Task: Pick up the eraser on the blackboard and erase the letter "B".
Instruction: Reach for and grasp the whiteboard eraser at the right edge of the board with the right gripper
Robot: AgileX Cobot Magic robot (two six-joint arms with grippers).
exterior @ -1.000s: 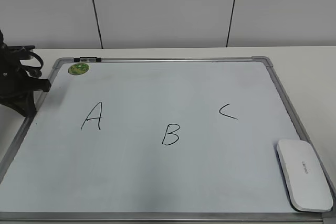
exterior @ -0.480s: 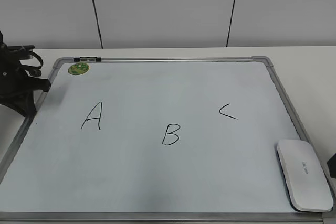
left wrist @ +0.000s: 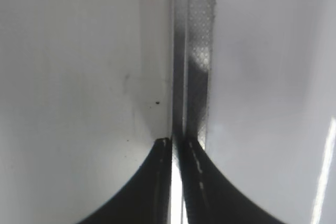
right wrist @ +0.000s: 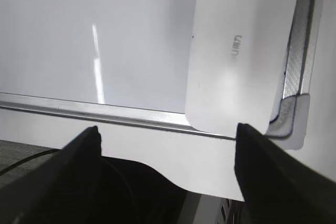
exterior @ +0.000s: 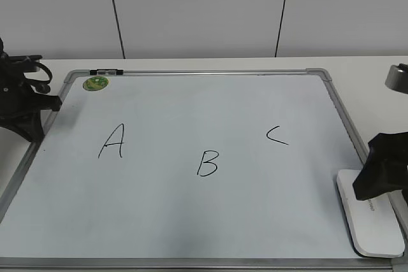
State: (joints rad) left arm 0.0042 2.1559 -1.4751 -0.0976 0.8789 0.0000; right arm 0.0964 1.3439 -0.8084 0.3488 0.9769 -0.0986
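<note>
The blackboard (exterior: 191,221) is a white board in a grey frame with handwritten A, B and C. The letter "B" (exterior: 207,163) is near the middle. The white eraser (exterior: 366,227) lies flat at the board's front right corner; it also shows in the right wrist view (right wrist: 236,51). My right gripper (exterior: 376,173) hovers over the eraser's far end, and its jaws (right wrist: 167,136) are wide open and empty above the board's front frame. My left gripper (exterior: 29,116) rests at the board's left edge, its fingers (left wrist: 177,142) pressed together over the frame (left wrist: 194,51).
A round green sticker (exterior: 96,83) and a small black clip (exterior: 106,71) sit at the board's back left corner. White table (exterior: 370,71) surrounds the board, with a grey panelled wall behind. Below the front table edge a dark gap and cable show (right wrist: 79,182).
My right arm has come into the exterior view from the right and now hangs over the eraser's far end. The left arm, eraser and letters have not moved.
</note>
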